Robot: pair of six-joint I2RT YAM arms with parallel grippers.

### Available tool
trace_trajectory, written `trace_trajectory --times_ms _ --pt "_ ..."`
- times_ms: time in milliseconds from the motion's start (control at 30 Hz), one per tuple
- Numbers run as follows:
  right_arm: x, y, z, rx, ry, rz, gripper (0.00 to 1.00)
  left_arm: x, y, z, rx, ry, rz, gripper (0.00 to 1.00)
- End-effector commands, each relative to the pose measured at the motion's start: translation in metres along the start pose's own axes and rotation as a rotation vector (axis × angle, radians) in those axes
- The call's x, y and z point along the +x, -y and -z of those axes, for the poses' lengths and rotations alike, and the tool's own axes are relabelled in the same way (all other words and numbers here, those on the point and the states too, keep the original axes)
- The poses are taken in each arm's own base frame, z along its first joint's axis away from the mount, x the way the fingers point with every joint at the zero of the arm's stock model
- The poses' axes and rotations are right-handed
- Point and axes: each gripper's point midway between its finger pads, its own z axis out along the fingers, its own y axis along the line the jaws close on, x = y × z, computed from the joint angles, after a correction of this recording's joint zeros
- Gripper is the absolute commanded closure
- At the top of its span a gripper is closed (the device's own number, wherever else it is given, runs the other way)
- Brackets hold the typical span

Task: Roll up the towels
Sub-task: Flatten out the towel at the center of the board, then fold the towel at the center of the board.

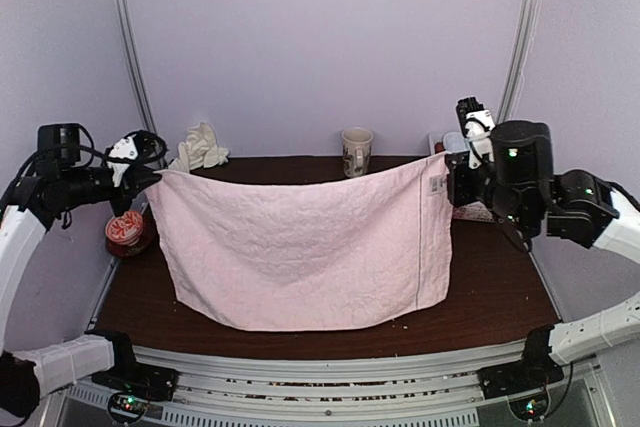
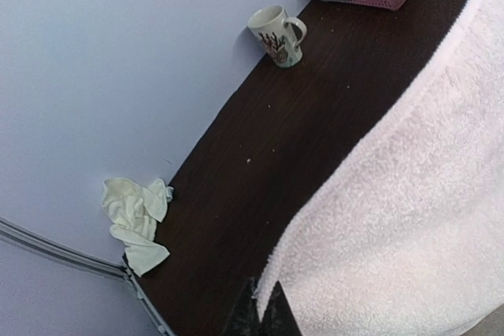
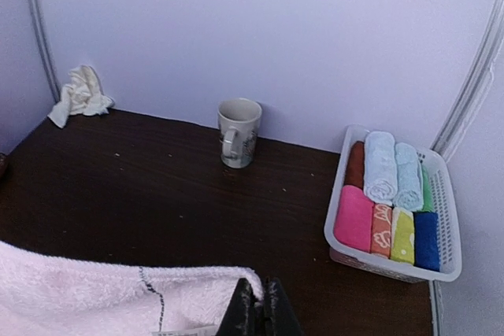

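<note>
Left gripper (image 1: pixel 157 174) and right gripper (image 1: pixel 447 160) pinch pink towel (image 1: pixel 300 247), seemingly sagging

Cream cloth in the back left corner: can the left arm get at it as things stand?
Probably not yet: the left gripper is shut on a corner of the pink towel, stretched across to the right gripper. Nothing else blocks the cream cloth.

The pale pink towel (image 1: pixel 300 247) hangs spread wide and unrolled. Its top edge sags between two upper corners, one pinched in the left hand (image 1: pixel 155 173) and the other in the right hand (image 1: pixel 450 171). The cream-white towel (image 1: pixel 200 147) lies crumpled at the tabletop's (image 1: pixel 490 287) back-left corner.
</note>
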Motion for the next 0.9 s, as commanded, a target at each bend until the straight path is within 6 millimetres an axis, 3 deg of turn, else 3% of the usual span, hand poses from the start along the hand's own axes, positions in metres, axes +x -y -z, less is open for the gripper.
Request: trace_trajectory --times_ms 0,100,200,333,467,567,667,800,867 --pt "0.048 0.029 -0.076 0.138 -0.154 0.012 1.0 0.051 -0.025 -0.061 0.022 -0.123 0.146 1.0" --pt "0.089 0.044 -0.13 0.215 -0.274 0.066 1.0 0.074 -0.033 -0.097 0.054 -0.156 0.192 1.0" --pt "0.122 0.044 -0.177 0.249 -0.358 0.138 1.0 0.1 -0.032 -0.14 0.076 -0.23 0.201 1.0" --pt "0.145 0.04 -0.234 0.299 -0.412 0.224 1.0 0.131 -0.032 -0.193 0.053 -0.348 0.169 1.0" --pt "0.159 0.042 -0.273 0.346 -0.447 0.332 1.0 0.16 -0.051 -0.228 -0.023 -0.438 0.131 1.0" --pt "0.157 0.04 -0.29 0.36 -0.423 0.356 1.0 0.166 -0.064 -0.239 -0.073 -0.447 0.102 1.0" --pt "0.147 0.039 -0.295 0.345 -0.381 0.361 1.0 0.158 -0.07 -0.236 -0.111 -0.409 0.068 1.0" --pt "0.138 0.034 -0.286 0.27 -0.35 0.386 1.0 0.15 -0.061 -0.221 -0.114 -0.36 0.013 1.0" --pt "0.148 0.027 -0.274 0.188 -0.359 0.416 1.0 0.146 -0.053 -0.212 -0.094 -0.334 -0.015 1.0"
